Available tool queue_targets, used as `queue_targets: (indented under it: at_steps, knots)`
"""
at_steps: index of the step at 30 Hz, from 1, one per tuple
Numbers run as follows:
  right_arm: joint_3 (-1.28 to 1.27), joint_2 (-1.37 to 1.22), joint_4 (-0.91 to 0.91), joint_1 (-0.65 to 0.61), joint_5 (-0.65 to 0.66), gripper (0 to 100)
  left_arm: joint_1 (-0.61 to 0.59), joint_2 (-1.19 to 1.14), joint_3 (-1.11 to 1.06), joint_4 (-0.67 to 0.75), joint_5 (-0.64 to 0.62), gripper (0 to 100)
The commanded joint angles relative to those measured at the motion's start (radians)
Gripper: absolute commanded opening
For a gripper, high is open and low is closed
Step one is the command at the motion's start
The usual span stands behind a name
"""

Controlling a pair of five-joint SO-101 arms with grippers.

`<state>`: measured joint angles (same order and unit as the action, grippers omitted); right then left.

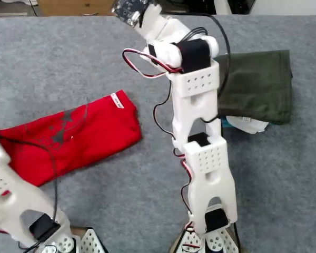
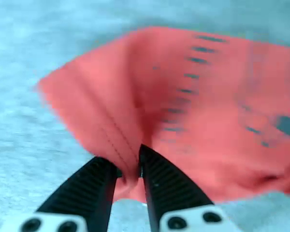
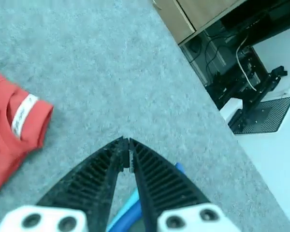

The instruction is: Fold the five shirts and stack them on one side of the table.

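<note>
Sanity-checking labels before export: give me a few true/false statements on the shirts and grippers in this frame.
1. The left gripper is pinching an edge of the red shirt. True.
2. The right gripper holds the green shirt. False: it is shut on nothing, over the bare grey table.
3. The green shirt lies folded, with pale fabric peeking out beneath it. True.
4. The red shirt is stacked on the green shirt. False: it lies apart from it on the table, with an arm between them in the high view.
</note>
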<state>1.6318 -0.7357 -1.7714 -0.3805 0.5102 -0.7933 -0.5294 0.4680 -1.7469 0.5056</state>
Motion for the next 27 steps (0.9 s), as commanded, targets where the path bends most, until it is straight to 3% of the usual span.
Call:
queue_targets:
  at_steps: [1, 6, 13, 20, 27]
  knots:
    - [0.039, 0.124, -0.015, 0.015, -0.06, 0.2, 0.192, 0.263, -0.143, -0.015, -0.044, 2]
    - [0.038, 0.183, -0.015, 0.058, -0.058, 0.2, 0.5, 0.473, -0.275, -0.011, -0.176, 2]
    - [0.002, 0.176, -0.015, 0.202, -0.063, 0.3, 0.85, 0.456, -0.292, 0.041, -0.313, 2]
    - [0.002, 0.176, -0.017, 0.305, -0.063, 0.3, 0.993, 0.349, -0.235, 0.175, -0.48, 2]
    - [0.022, 0.22, -0.017, 0.317, -0.155, 0.2, 1.013, 0.197, -0.117, 0.255, -0.658, 2]
